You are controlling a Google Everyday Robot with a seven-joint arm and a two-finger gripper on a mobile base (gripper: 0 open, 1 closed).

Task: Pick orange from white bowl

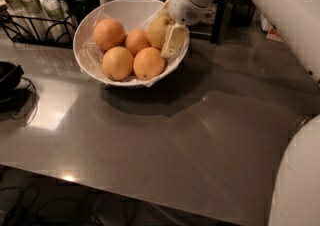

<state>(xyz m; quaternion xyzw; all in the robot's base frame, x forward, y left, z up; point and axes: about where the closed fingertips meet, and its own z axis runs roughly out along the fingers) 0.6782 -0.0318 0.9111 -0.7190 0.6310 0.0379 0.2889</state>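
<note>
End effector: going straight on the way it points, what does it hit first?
Probably the pale orange, right beside the end effector at the right rim of the white bowl; depth is unclear.

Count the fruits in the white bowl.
5 in the white bowl: deep-orange fruits at back left, centre, front left and front right; the pale orange at the right, against the gripper. More could be hidden beneath.

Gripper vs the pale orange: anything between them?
Nothing shows between them. In the camera view the gripper sits right against the orange, at the right rim of the bowl; the deeper-orange fruits lie to its left.
</note>
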